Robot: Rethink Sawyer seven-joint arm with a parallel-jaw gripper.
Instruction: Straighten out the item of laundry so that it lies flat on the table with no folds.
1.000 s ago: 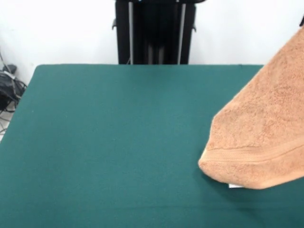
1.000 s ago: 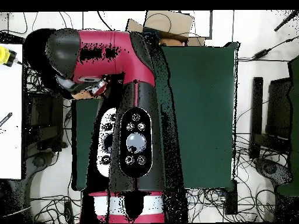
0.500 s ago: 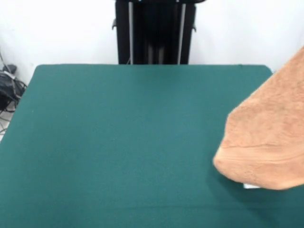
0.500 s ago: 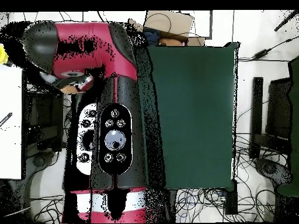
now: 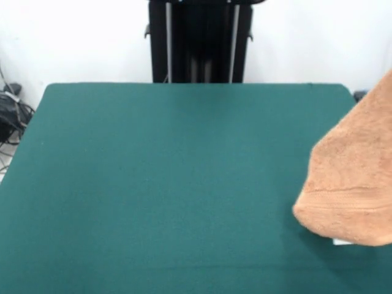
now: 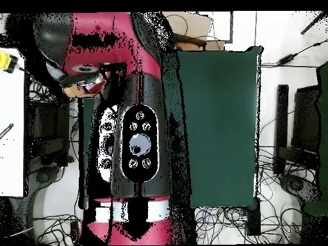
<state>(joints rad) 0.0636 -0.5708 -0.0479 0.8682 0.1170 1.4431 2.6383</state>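
The item of laundry [image 5: 352,184], a light orange-tan terry towel, hangs slanting at the right edge of the front view. It is lifted from somewhere above and to the right, outside the picture. Its lower folded end with a border band hangs just above the table [image 5: 159,177], and a small white tag [image 5: 342,242] peeks out beneath it. In the overhead view the red and black arm [image 6: 138,141] covers the left side of the table [image 6: 218,128]. Its end [image 6: 83,70] reaches past the table's left edge, with a scrap of tan cloth [image 6: 78,91] below it. The gripper itself is partly visible under the arm.
The black pedestal [image 5: 199,40] stands behind the table's far edge. Cables [image 5: 11,113] lie on the floor to the left. The overhead view shows a cardboard box [image 6: 186,29] beyond the table, a white surface [image 6: 11,128] at left, and cables all around.
In the front view the towel has slid steadily right, and more of it is now outside the picture. In the overhead view the arm's end stays beyond the table's left edge while its body shifts.
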